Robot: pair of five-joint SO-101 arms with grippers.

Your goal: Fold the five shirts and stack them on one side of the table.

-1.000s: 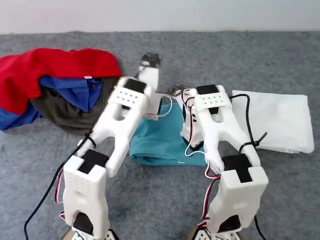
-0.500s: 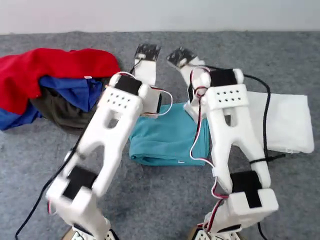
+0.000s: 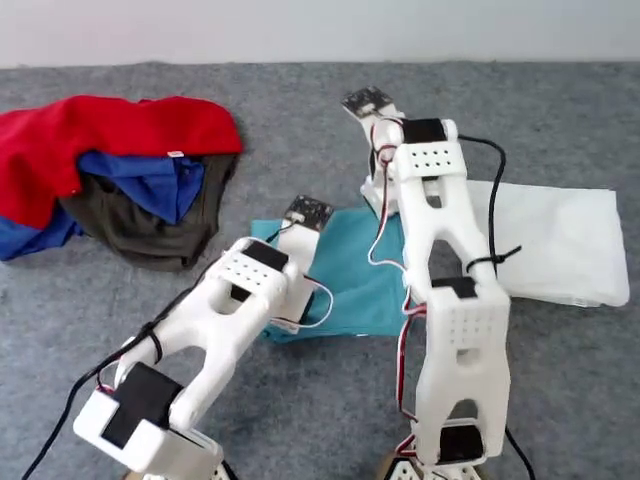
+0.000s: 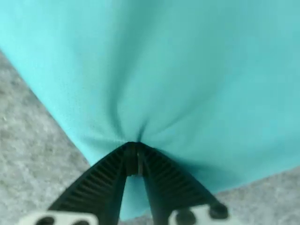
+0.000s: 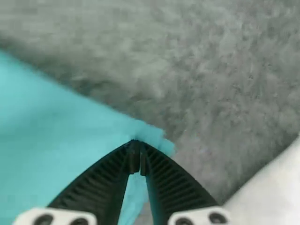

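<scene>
Only the left gripper (image 4: 136,161) clamps the teal shirt (image 3: 350,270); suggest moving it level so the fold lands square.

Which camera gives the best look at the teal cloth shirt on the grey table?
The high view: it takes in most of the teal cloth shirt, edges included. The wrist views show close patches, one pinched by the left end effector and one under the right end effector.
</scene>
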